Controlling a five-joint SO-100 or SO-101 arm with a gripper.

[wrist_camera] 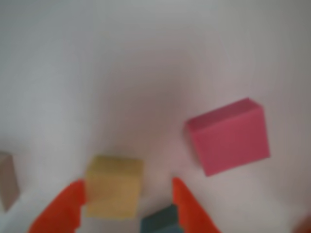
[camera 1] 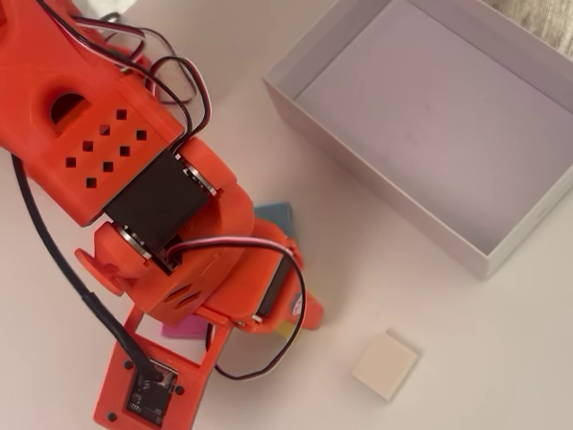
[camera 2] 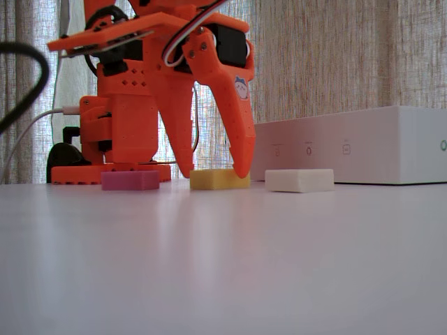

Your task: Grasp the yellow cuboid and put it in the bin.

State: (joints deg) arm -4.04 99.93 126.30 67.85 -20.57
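The yellow cuboid lies flat on the white table. In the wrist view it sits between my two orange fingertips, close to the left one, with a gap to the right one. My gripper is open, with its tips down at table level on either side of the cuboid; it also shows in the wrist view. In the overhead view the arm hides the cuboid. The bin stands at the top right of the overhead view and shows nothing inside. In the fixed view its white wall is behind and to the right.
A pink block lies left of the gripper in the fixed view and to the right in the wrist view. A cream-white block lies apart on the table. A teal block sits partly under the arm.
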